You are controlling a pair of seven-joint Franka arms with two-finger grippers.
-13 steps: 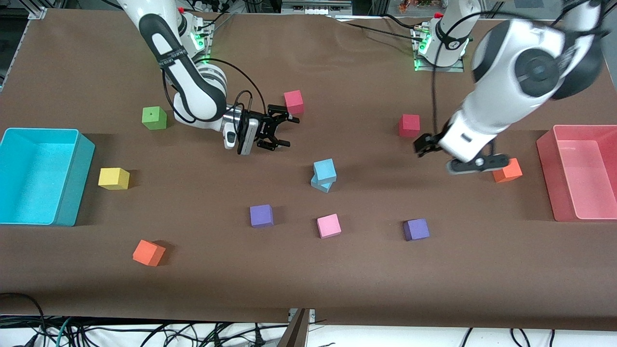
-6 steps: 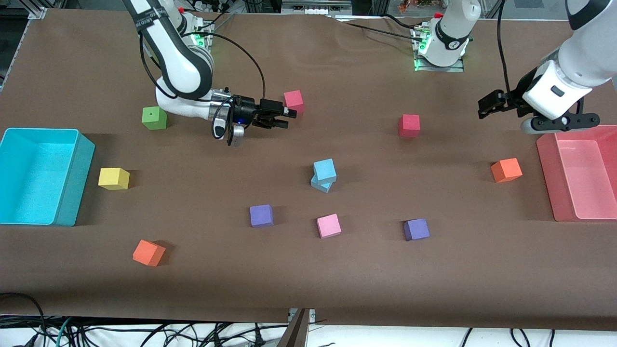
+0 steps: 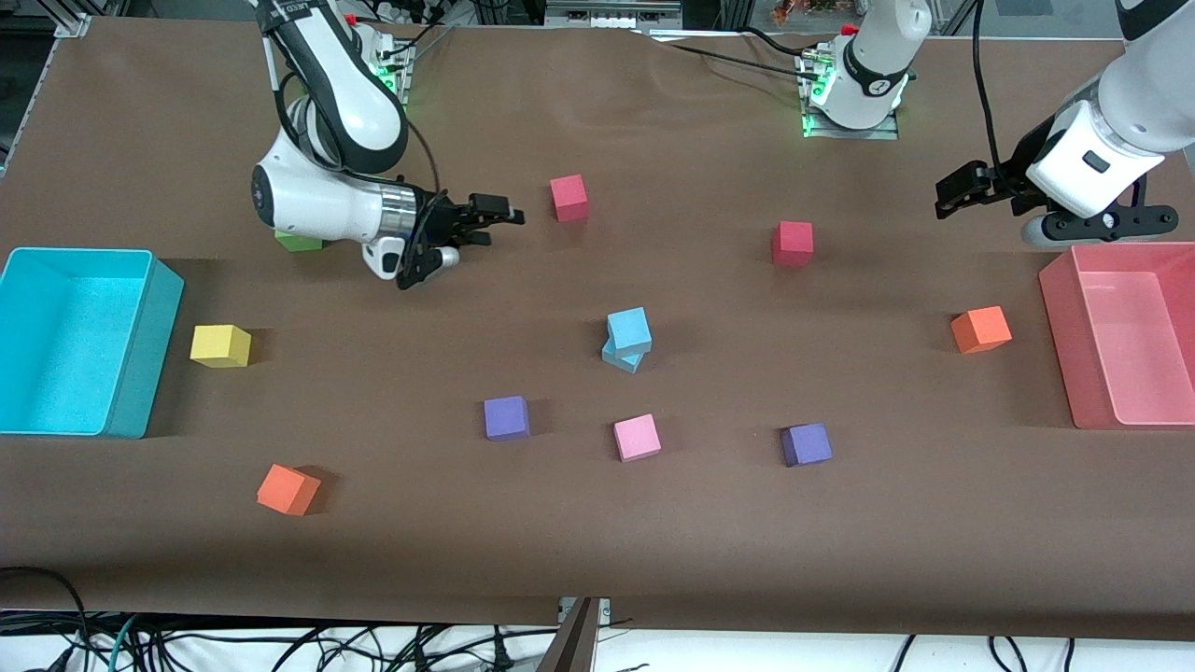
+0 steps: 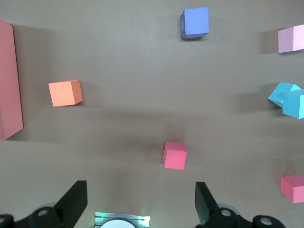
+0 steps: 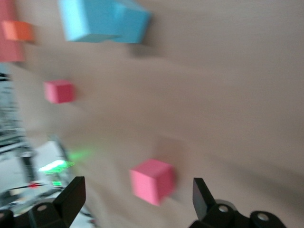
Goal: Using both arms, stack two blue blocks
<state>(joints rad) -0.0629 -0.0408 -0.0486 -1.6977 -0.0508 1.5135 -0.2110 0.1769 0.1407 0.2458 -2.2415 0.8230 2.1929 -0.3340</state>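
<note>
Two sky-blue blocks stand stacked in the middle of the table, the upper block point(image 3: 629, 327) sitting skewed on the lower block point(image 3: 619, 357). They also show in the left wrist view point(image 4: 289, 97) and the right wrist view point(image 5: 102, 19). My right gripper point(image 3: 495, 224) is open and empty in the air, between the green cube and the pink-red cube point(image 3: 569, 197); its black fingertips point(image 5: 71, 197) show wide apart. My left gripper point(image 3: 957, 191) is open and empty in the air near the red bin point(image 3: 1060, 280); its fingertips point(image 4: 76, 204) are wide apart.
A teal bin point(image 3: 140, 345) stands at the right arm's end. Loose cubes lie around: green point(image 3: 299, 243) partly hidden by the right arm, yellow point(image 3: 220, 345), orange point(image 3: 288, 489), orange point(image 3: 980, 329), purple point(image 3: 506, 417), purple point(image 3: 807, 444), pink point(image 3: 637, 437), red point(image 3: 792, 243), red.
The left gripper has risen from over the orange cube and drawn off to beside the red bin. The right gripper has pulled back toward its base. The blue stack has not moved.
</note>
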